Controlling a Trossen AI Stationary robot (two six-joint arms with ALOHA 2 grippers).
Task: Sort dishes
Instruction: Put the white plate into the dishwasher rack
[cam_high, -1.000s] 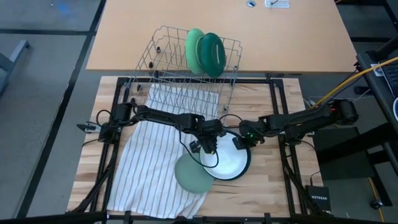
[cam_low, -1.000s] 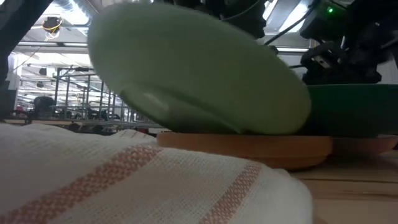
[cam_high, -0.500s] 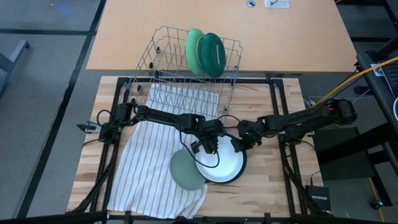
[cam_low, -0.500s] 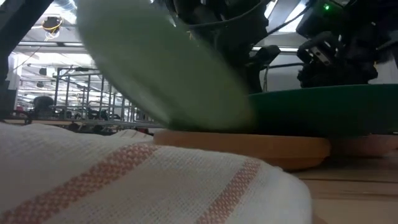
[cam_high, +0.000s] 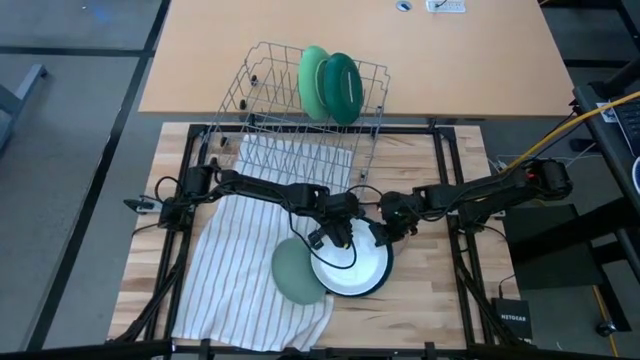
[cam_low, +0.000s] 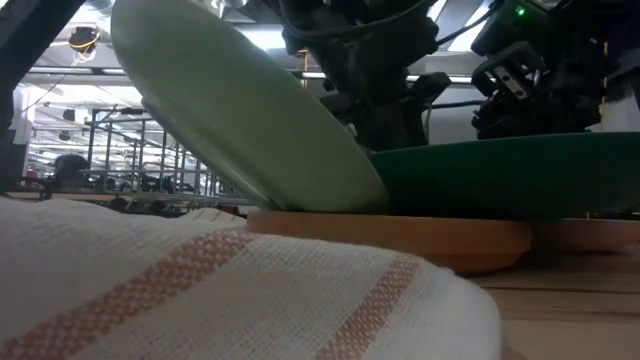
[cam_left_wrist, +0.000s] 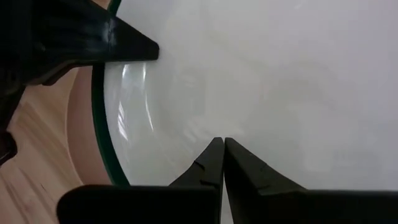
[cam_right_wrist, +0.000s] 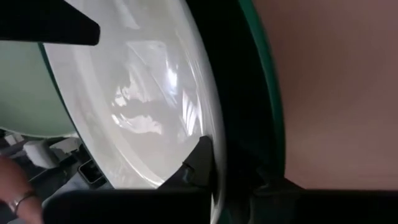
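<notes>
- Wooden slats of the table (cam_high: 440, 300) are showing under a tan desk at the far side, with 2 dark arms reaching in from either side in the high view.
- Lying across the left half of the table is a white striped cloth (cam_high: 240, 270), its red-striped edge filling the front of the low view.
- Standing at the far edge is a grey wire rack (cam_high: 270, 110), holding 2 plates upright on edge: a light green plate (cam_high: 312, 80) and, just beside it on the right, a dark green plate (cam_high: 343, 88).
- Leaning on the cloth's right edge is a pale mint plate (cam_high: 295, 275), tilting steeply up toward the left in the low view and resting against the stack beside it.
- Reaching over the centre is the left gripper (cam_high: 335, 232), fingers pressed together with nothing between them, hovering over the white bowl of the next plate.
- Sitting at the centre is the white plate with dark green rim (cam_high: 350, 272), resting on a brown plate (cam_low: 400, 235) seen in the low view.
- Pinching the far right rim of that white plate is the right gripper (cam_high: 385, 235), its jaws clamped across the edge, 1 finger inside, 1 outside.
- Judging by this, the right arm is nearer the rim, and the rack is lying straight beyond the stack.
</notes>
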